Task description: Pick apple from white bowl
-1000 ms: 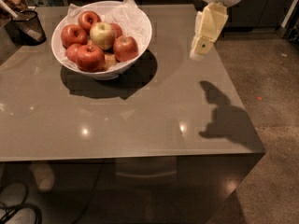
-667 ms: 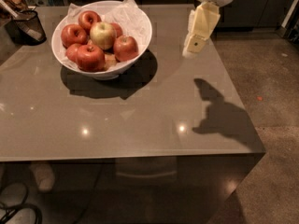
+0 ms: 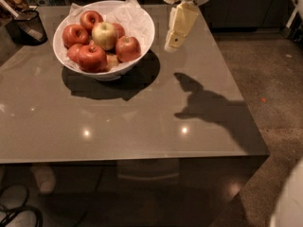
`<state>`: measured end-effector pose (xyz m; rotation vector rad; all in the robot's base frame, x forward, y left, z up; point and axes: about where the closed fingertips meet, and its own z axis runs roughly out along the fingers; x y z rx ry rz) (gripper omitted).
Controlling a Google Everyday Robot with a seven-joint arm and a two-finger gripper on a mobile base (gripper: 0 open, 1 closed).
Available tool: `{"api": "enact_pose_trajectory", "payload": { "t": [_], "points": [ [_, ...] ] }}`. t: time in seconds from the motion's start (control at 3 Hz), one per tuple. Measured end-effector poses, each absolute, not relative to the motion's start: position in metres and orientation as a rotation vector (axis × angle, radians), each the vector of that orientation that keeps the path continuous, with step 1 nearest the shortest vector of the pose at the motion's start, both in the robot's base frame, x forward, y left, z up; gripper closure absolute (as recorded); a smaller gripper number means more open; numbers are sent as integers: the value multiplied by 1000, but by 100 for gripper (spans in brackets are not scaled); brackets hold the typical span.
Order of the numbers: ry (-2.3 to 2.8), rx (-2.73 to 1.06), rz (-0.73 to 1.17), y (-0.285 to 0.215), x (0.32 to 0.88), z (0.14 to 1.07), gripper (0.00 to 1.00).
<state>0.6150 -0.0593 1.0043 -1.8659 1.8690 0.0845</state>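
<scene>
Camera view: a grey table (image 3: 142,122) is spread beneath the gripper (image 3: 171,44). The white bowl (image 3: 140,36) is set just to its picture-left. The gripper is open. Red apples (image 3: 92,57) and one yellow apple (image 3: 104,34) are heaped in the bowl.

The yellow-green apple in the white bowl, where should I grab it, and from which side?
Grip the yellow-green apple across its rounded middle from straight above: it sits atop the pile, red apples crowding its sides. The end effector hangs just beyond the white bowl's right rim.
</scene>
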Motion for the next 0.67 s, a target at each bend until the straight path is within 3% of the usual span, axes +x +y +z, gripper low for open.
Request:
{"api": "enact_pose_trajectory", "payload": {
  "t": [0.33,0.67],
  "points": [
    [1853,-1897,115,-45,628,998,9],
    [1806,-1939,105,-35,631,1000,0]
  ]
}}
